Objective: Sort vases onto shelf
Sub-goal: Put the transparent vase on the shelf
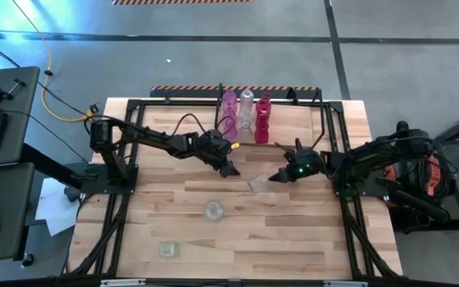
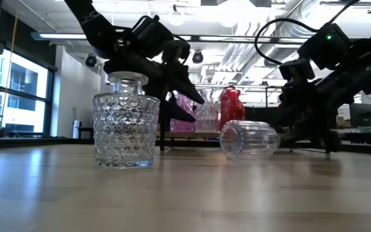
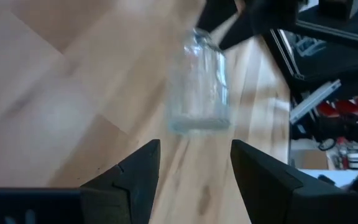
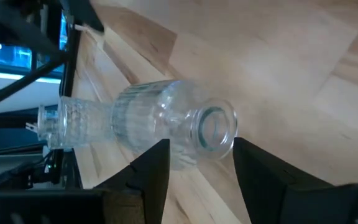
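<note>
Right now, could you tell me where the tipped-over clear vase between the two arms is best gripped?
Probably at its neck, just behind the rim. The clear vase lies on its side with its mouth toward the right gripper, whose open fingers already flank it.

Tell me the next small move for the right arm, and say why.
Probably ease the right claw forward around the neck of the tipped clear vase and close. That vase lies on its side on the table, mouth toward the open claw, not yet gripped. The left claw, also open, points at the same vase from the other side, so it should likely wait.
</note>
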`<action>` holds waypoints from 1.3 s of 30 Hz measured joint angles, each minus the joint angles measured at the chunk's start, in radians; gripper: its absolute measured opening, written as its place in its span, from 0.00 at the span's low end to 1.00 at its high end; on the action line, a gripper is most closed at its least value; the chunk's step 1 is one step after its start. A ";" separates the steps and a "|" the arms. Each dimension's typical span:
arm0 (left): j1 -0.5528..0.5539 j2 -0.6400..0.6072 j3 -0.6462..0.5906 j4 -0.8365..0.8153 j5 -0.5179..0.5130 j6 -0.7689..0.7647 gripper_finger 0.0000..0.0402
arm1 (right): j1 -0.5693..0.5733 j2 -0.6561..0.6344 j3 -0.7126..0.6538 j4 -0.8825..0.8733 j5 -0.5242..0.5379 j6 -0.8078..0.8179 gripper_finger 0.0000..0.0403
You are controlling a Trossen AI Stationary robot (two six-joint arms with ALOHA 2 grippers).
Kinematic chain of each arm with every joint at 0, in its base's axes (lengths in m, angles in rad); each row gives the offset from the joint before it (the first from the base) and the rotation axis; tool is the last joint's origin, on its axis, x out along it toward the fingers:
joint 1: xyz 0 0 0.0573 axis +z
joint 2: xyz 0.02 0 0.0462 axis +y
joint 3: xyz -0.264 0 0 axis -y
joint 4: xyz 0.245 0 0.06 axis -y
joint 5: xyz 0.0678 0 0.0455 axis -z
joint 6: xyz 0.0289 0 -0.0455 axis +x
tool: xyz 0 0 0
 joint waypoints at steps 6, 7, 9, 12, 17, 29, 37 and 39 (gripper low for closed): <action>-0.027 0.000 0.000 -0.016 -0.015 -0.031 0.46 | -0.026 0.002 0.000 0.011 -0.028 -0.018 0.39; -0.027 0.000 0.000 -0.017 -0.026 -0.035 0.46 | -0.029 0.002 0.000 0.014 -0.030 -0.026 0.39; -0.026 0.004 0.000 -0.015 -0.055 -0.041 0.46 | -0.031 0.002 0.000 0.030 -0.030 -0.034 0.39; -0.027 0.042 0.000 -0.005 -0.063 -0.079 0.46 | -0.039 0.002 0.002 0.052 -0.029 -0.053 0.39; -0.045 0.117 -0.001 0.102 -0.048 -0.172 0.46 | -0.071 0.003 0.046 0.001 -0.029 -0.133 0.39; -0.047 0.161 0.000 0.237 -0.165 -0.269 0.46 | -0.180 0.004 0.106 -0.119 -0.117 -0.311 0.39; -0.047 0.161 0.000 0.283 -0.206 -0.300 0.46 | -0.202 0.004 0.106 -0.115 -0.149 -0.339 0.39; -0.047 0.161 0.000 0.286 -0.217 -0.302 0.46 | -0.199 0.014 0.106 -0.109 -0.153 -0.340 0.39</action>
